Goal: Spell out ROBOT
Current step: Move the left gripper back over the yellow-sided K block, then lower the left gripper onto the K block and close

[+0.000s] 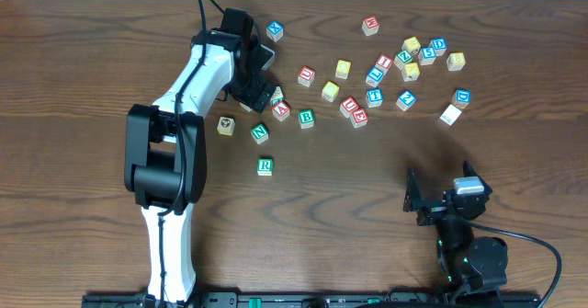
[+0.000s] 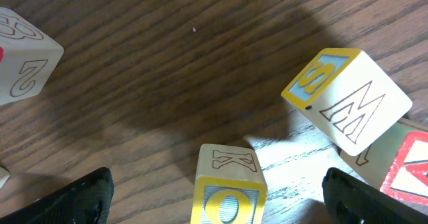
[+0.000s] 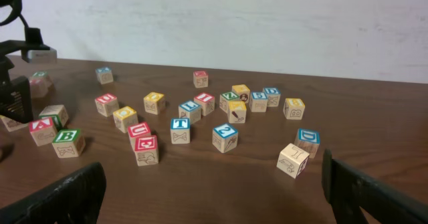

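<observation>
1. Dark wood-grain bench [image 1: 83,60] carries the scattered letter cubes; by my reading, none of ROBOT is lined up yet.
2. Your left claw [image 1: 265,96] stands wide and holds nothing. It sits low at the cluster's edge with a yellow-faced O cube [image 2: 229,200] on the bench between its fingers, probably placed so you can close on it.
3. The green-bordered R cube [image 1: 265,165] lies alone behind that claw, towards the arm's base, likely marking where the word starts. The green-bordered B cube [image 1: 306,118] is just beside the claw.
4. Your right claw [image 1: 415,199] is also wide and empty, well apart from the cubes. The blue-bordered T cube [image 3: 179,129] lies ahead of it, mid-spread.
5. You cannot tell which other yellow-faced cube bears the second O.
</observation>
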`<state>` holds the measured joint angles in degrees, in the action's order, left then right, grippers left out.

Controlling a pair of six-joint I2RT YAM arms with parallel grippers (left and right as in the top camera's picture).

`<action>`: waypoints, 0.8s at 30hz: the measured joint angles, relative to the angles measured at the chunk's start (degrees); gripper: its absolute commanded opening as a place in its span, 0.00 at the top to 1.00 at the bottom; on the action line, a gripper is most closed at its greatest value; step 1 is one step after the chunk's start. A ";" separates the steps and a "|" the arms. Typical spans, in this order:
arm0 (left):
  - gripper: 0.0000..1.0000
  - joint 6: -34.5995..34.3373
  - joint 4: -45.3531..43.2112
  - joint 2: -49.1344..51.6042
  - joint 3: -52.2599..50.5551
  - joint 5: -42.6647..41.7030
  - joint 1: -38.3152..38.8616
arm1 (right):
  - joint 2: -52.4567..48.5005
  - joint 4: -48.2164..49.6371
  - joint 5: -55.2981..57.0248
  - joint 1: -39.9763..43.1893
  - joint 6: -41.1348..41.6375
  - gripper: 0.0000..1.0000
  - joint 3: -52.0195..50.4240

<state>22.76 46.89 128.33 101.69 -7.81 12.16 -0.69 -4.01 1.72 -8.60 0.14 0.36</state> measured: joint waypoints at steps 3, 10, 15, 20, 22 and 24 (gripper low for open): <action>0.01 0.00 -0.02 0.04 0.00 -0.74 0.00 | 0.00 0.00 0.00 0.00 0.00 0.01 0.00; 0.01 0.00 -0.98 1.31 0.00 -1.20 0.00 | 0.00 0.00 0.00 0.02 0.00 0.01 0.00; 0.01 0.00 -1.03 1.44 0.00 -1.31 0.04 | 0.02 0.00 0.00 0.00 0.00 0.01 0.00; 0.08 0.17 -1.07 1.44 0.00 -1.31 0.04 | 0.00 0.00 0.00 0.00 0.00 0.01 0.00; 0.09 0.20 -1.07 1.44 -0.02 -1.31 0.04 | 0.00 0.00 0.00 0.00 0.00 0.01 0.00; 0.15 0.17 -1.07 1.44 0.00 -1.31 0.04 | 0.00 0.00 0.00 0.02 0.00 0.01 0.00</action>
<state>22.94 45.82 129.78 101.69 -9.13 12.21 -0.69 -4.01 1.72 -8.58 0.14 0.36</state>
